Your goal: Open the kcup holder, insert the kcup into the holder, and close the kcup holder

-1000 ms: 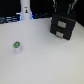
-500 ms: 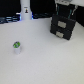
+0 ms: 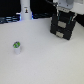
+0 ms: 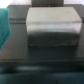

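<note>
Kcup holder (image 3: 63, 26) under tool (image 3: 64, 15); tool opening and grip unclear.

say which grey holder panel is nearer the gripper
The upper panel in the exterior view, just under the gripper; the lower panel sits farther.
</note>
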Robot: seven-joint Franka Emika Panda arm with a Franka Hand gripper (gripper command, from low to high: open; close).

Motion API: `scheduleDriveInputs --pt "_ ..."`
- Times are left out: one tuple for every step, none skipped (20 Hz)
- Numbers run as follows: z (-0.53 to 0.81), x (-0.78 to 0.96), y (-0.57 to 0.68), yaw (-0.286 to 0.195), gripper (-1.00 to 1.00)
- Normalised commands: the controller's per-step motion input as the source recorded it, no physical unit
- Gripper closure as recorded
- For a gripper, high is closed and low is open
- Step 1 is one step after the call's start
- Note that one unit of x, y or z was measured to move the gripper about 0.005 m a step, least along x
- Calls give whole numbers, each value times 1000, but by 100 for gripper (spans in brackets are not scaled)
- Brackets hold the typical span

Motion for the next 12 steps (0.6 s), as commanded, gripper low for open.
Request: scheduleDriveInputs --pt "-443 -290 111 7 -100" --pt "-404 -312 15 15 -100" --pt "-380 -330 2 9 -100" --pt "-366 -358 1 4 -100" --pt "-326 -399 -4 2 -100" --pt "-312 -440 -2 -1 -100" --pt "-297 -453 -3 -2 -100" --pt "-284 -425 -3 -2 -100" --pt "-237 -372 16 -3 100" --pt "-174 -357 28 -2 100" --pt "-85 -273 28 -1 100" --pt "-2 -35 37 -6 100"
